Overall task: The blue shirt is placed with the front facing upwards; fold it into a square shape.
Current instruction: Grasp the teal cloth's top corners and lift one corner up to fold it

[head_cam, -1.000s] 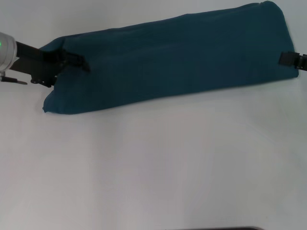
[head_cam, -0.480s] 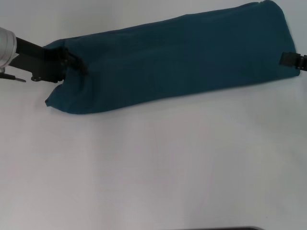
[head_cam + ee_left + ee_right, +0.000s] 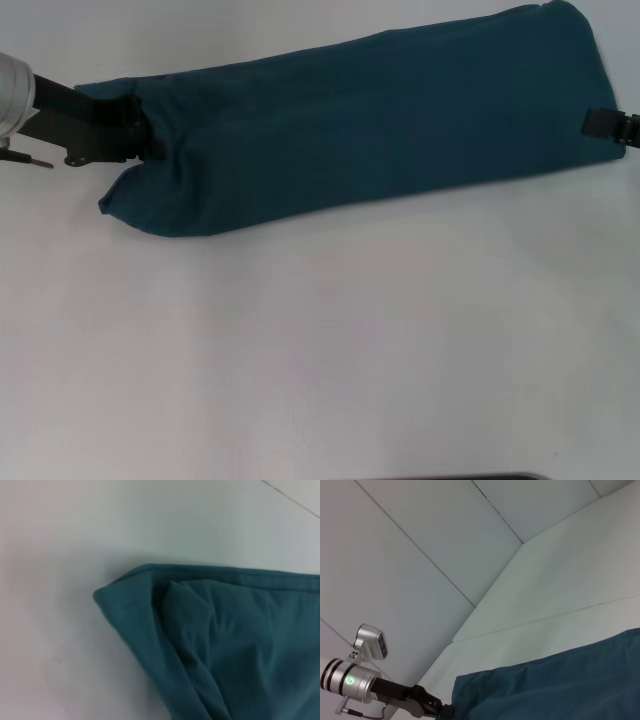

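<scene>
Left hand [image 3: 145, 135] sits at the upper left of the head view, its dark fingers closed on the end of the blue shirt [image 3: 380, 120], where the cloth puckers and lifts around the pinch; the right wrist view shows the same hand [image 3: 437, 709] meeting the shirt's corner. Right hand [image 3: 605, 122] is only a dark tip at the right edge of the frame, touching the shirt's other end, and I cannot tell whether it has a grip. The shirt itself lies as a long folded band across the upper part of the white table [image 3: 320, 350], slanting from the upper right down toward the left, with no lettering showing. In the left wrist view its corner [image 3: 150, 605] shows several loose layers stacked unevenly. The risk, as I judge it, is that the left hand has only the top layers, so pulling this end over would leave the lower ones behind and skew the fold. An uneven pull between the two ends could also drag the band crooked. Left forearm reaches in low and nearly level from the frame's left edge.
</scene>
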You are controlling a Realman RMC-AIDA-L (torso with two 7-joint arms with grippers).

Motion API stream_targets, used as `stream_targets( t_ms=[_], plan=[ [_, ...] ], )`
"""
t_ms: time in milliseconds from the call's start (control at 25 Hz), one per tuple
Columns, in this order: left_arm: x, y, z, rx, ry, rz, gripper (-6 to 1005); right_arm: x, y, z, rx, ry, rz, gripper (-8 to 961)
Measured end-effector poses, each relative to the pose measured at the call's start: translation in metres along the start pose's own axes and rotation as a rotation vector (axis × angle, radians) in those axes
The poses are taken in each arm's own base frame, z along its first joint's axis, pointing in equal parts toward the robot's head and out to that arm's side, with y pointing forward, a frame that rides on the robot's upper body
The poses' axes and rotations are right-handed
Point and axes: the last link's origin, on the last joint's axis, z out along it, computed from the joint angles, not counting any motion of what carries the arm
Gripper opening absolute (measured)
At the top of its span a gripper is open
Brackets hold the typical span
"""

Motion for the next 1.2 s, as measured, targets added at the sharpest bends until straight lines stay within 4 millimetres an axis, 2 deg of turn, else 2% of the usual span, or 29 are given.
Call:
stream_targets(
  t_ms=[160,600,800,840,1200],
  plan=[
    [0.001,0.001,0.0,0.004,0.001,0.007,24,0.0,0.0,0.0,0.002,0.0,0.003,907],
    [0.007,0.005,-0.016,0.061,0.062,0.145,24,-0.001,-0.001,0.0,0.006,-0.001,0.006,901],
    [0.006,-0.006,-0.024,0.081,0.079,0.141,24,-0.001,-0.001,0.0,0.005,-0.002,0.009,898],
    [0.004,-0.015,-0.027,0.097,0.082,0.12,24,-0.002,-0.001,0.001,0.004,-0.002,0.011,898],
    [0.001,-0.041,-0.043,0.18,0.104,0.071,24,-0.004,-0.004,0.003,0.025,-0.006,0.035,894]
  ],
)
